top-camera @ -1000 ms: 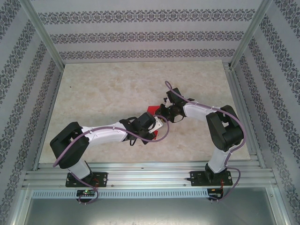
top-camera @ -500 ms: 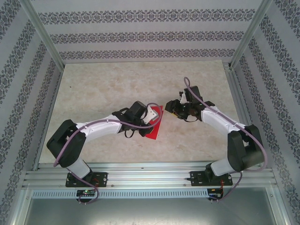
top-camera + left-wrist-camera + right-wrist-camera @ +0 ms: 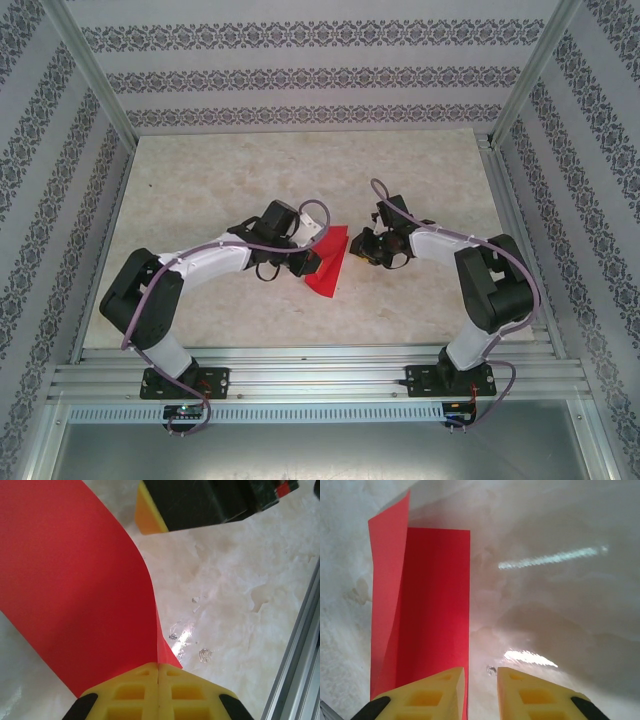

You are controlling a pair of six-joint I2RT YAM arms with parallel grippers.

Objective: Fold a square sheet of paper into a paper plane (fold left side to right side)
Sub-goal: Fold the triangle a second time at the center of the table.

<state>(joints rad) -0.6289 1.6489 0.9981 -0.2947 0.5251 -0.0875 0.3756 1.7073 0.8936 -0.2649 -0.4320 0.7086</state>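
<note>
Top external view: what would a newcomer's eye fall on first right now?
The bright red paper stands out at the middle of the pale table, between the two arms. The yellow left fingers are pinched shut on it, holding up a curved flap. The right fingers stand slightly apart at the edge of the folded strip.

One paper plane [image 3: 328, 268], apparently; two arms [image 3: 210, 262] [image 3: 440, 243].
</note>
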